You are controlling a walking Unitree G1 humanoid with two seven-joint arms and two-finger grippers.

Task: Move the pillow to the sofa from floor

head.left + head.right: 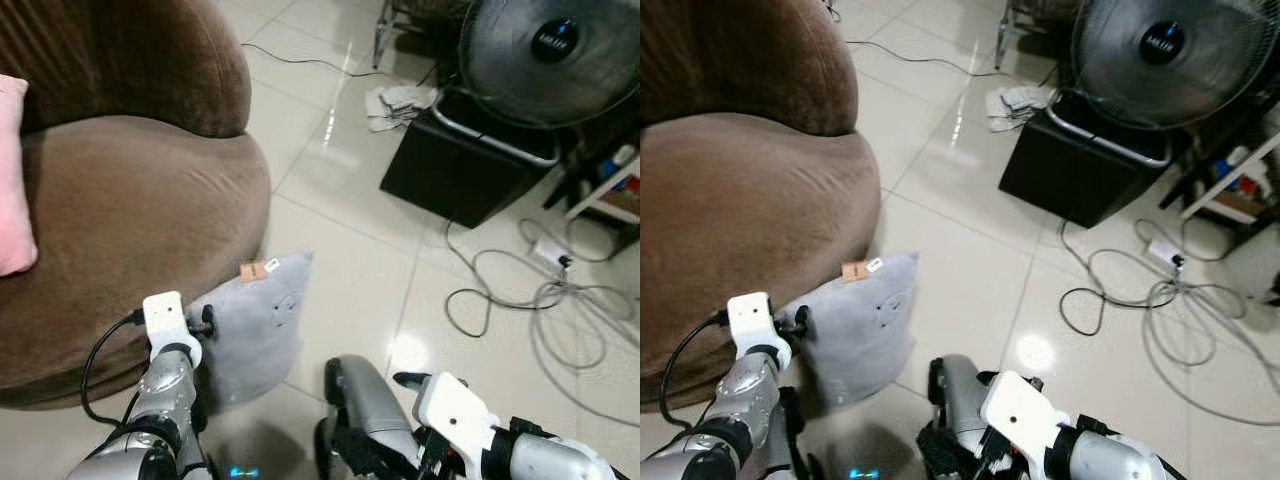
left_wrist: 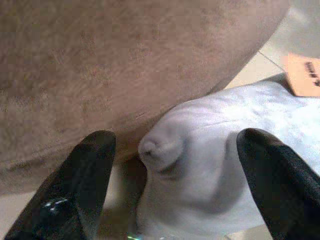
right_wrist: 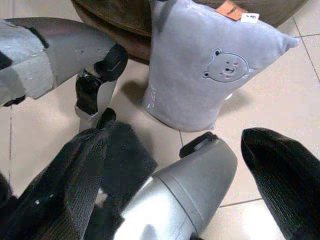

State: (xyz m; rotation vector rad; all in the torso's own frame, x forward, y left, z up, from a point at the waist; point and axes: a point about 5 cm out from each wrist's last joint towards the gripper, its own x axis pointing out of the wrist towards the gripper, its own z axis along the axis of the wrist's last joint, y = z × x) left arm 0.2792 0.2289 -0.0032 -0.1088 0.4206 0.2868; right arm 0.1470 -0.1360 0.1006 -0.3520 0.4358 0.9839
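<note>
So far we have moved nothing: the pillow (image 1: 250, 325) stands on the floor (image 1: 350, 290), leaning against the sofa (image 1: 130, 210). Our left pincer (image 2: 170, 185) is open with its fingers either side of the pillow's corner, not yet closed on it, while our right pincer (image 3: 172, 180) hangs open nearby, holding nothing. We see no containers; a pink cushion (image 1: 12, 180) lies on the sofa seat.

Below me the glossy pale tiled floor (image 1: 340, 300) carries the grey bear-face pillow (image 1: 255, 325) propped against my brown plush sofa (image 1: 130, 230), a black box (image 1: 460, 165), and tangled grey cables (image 1: 540, 300).
</note>
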